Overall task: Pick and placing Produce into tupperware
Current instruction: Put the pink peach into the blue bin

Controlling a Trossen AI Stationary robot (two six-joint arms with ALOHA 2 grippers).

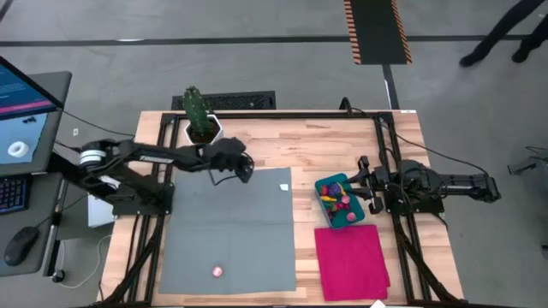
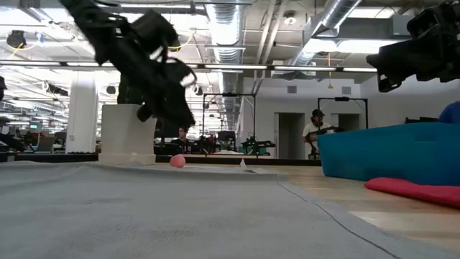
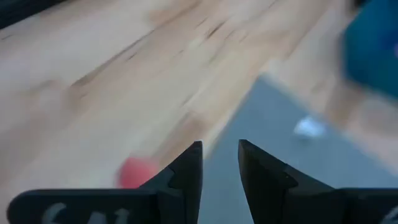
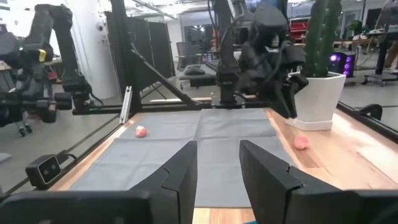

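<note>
The teal tupperware point(image 1: 328, 210) stands on the wood right of the grey mat point(image 1: 227, 227), with several small colourful produce pieces point(image 1: 341, 202) inside. One pink piece point(image 1: 217, 272) lies on the mat near the front edge. Another pink piece point(image 3: 137, 171) lies on bare wood by the mat's far edge, close to the white pot point(image 4: 320, 99). My left gripper point(image 3: 221, 162) hangs open, slanting down just above and beside that piece, touching nothing. My right gripper point(image 4: 217, 165) stands open and level at the right point(image 1: 364, 181), next to the tupperware.
A tall green cactus point(image 1: 197, 109) in its white pot stands at the far edge, just behind my left gripper point(image 1: 244, 168). A magenta cloth point(image 1: 351, 261) lies in front of the tupperware. A small white scrap point(image 1: 285, 186) sits on the mat's far right corner.
</note>
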